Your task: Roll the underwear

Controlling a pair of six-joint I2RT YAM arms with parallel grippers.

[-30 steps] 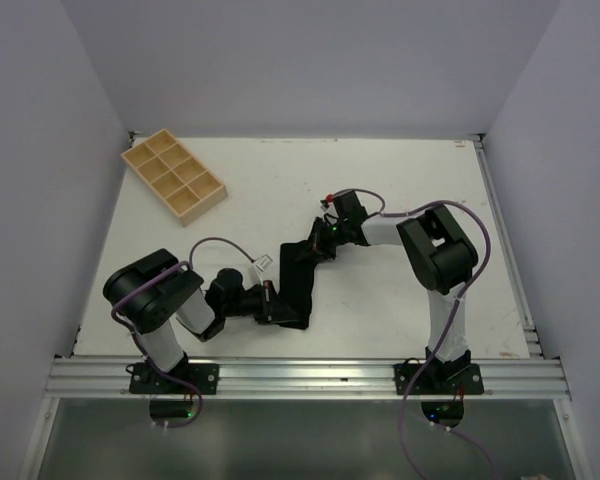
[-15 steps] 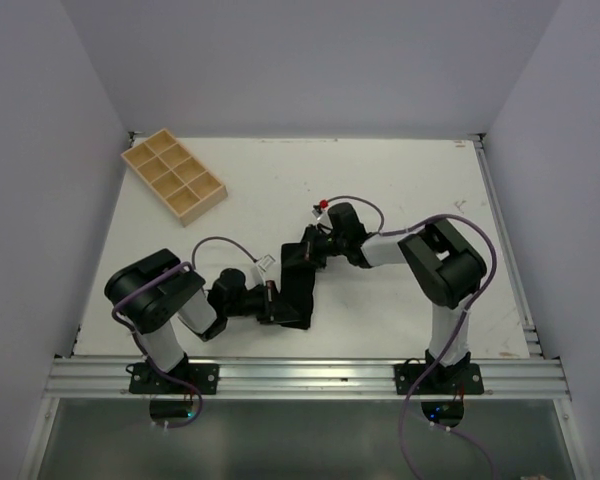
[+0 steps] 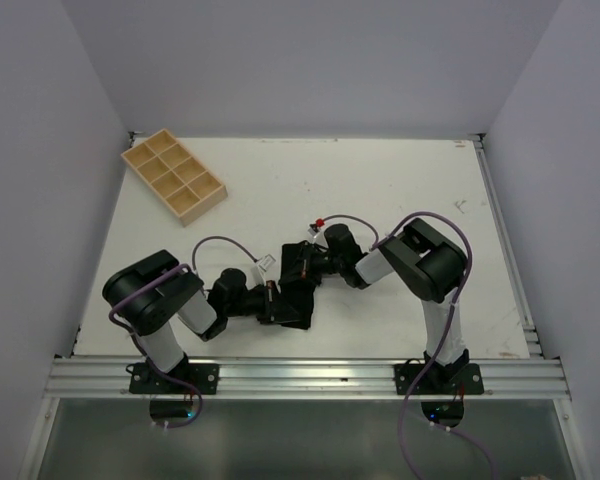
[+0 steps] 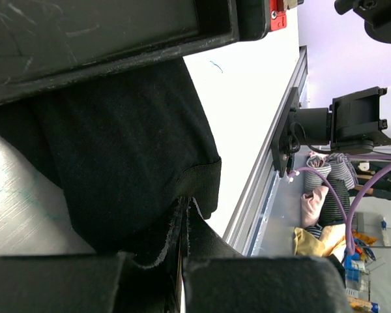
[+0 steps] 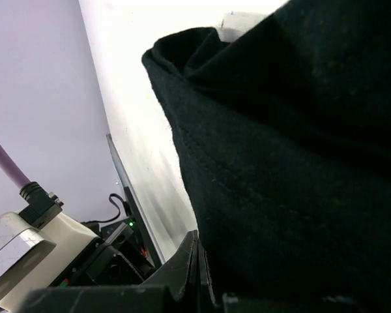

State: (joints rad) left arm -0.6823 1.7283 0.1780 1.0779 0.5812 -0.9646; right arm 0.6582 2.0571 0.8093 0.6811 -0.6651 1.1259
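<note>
The black underwear (image 3: 300,297) lies bunched on the white table (image 3: 380,180) between my two grippers, near the front middle. My left gripper (image 3: 272,301) reaches in low from the left and is shut on the garment's near edge. In the left wrist view the fabric (image 4: 117,143) runs down into the closed fingertips of the left gripper (image 4: 184,225). My right gripper (image 3: 304,265) is shut at the middle of the garment, close above the left one. In the right wrist view the cloth (image 5: 300,150) fills the right side beside the closed right gripper (image 5: 197,257).
A wooden tray (image 3: 173,176) with several compartments sits at the far left of the table. Aluminium rails run along the near edge (image 3: 300,376) and the right edge (image 3: 506,250). The right gripper's black body (image 4: 117,26) spans the top of the left wrist view.
My right gripper has moved left and nearer, towards the left gripper, leaving the far end of the underwear where it was. The garment is about as long as before. The left gripper has barely moved.
</note>
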